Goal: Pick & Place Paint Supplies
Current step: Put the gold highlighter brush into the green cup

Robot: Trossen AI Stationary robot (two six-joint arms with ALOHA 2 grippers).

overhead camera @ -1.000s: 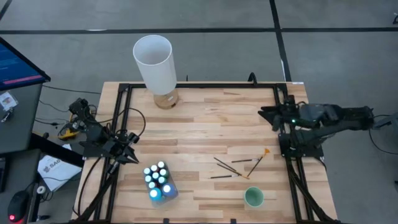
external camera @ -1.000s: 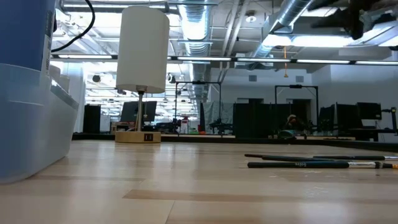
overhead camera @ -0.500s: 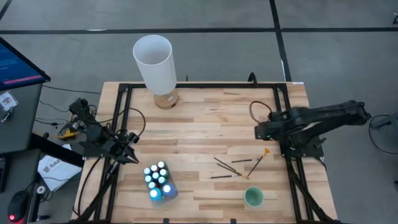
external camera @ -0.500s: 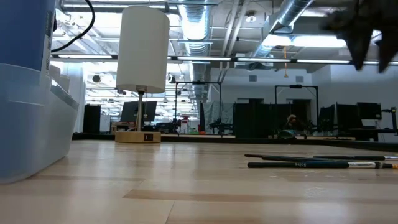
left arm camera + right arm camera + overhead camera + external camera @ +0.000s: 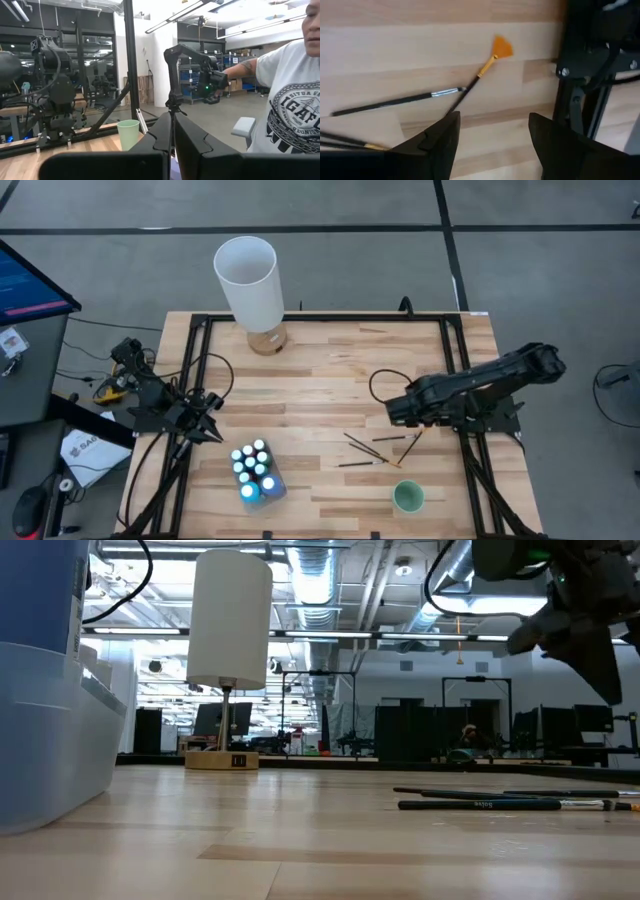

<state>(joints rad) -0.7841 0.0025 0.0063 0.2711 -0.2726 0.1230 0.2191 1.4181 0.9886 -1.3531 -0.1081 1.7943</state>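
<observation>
Table (image 5: 320, 360): lamp (image 5: 250, 285) at the far edge, left of centre. Bottles (image 5: 255, 465) clustered in a tray (image 5: 275, 490) at the near edge, left of centre. Brushes (image 5: 375, 448) scattered right of centre, crossing one another. Cup (image 5: 407, 497) just nearer than the brushes, by the near right edge.

smooth wooden table (image 5: 320, 360), matt white cylinder (image 5: 248, 280)

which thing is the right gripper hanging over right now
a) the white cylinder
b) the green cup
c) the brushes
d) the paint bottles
c: the right gripper hangs open above the brushes, and its wrist view shows the orange fan brush just ahead of its fingers.
</observation>
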